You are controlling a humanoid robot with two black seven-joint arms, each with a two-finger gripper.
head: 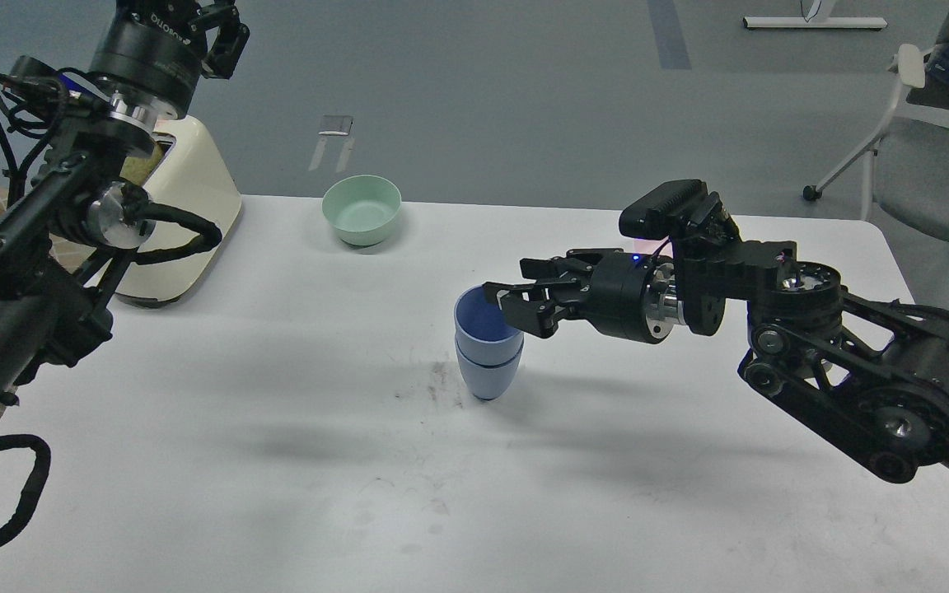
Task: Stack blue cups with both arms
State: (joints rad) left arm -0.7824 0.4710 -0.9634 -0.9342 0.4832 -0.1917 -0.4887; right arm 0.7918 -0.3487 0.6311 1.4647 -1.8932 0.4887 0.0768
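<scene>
Right arm (853,362): enters from the right edge, forearm angled up and leftward, wrist level. Right gripper (516,301): fingers point left, spread apart, their tips at the rim of the upper cup on its right side; whether they touch it cannot be told.

Left arm (54,214): rises along the left edge, raised well clear of the table (277,461). Left gripper (223,37): at the top edge, partly cut off; its state cannot be told.

Blue cups (487,346): two, nested one in the other, near the table's centre, upright, mouths up, long axis vertical, narrow base down.

Mint-green bowl (362,210): far side of the table, well apart from the cups, mouth up.

Cream appliance (190,222): far-left on the table, behind the left arm.

Chair (919,156): on the floor beyond the table's right corner.
</scene>
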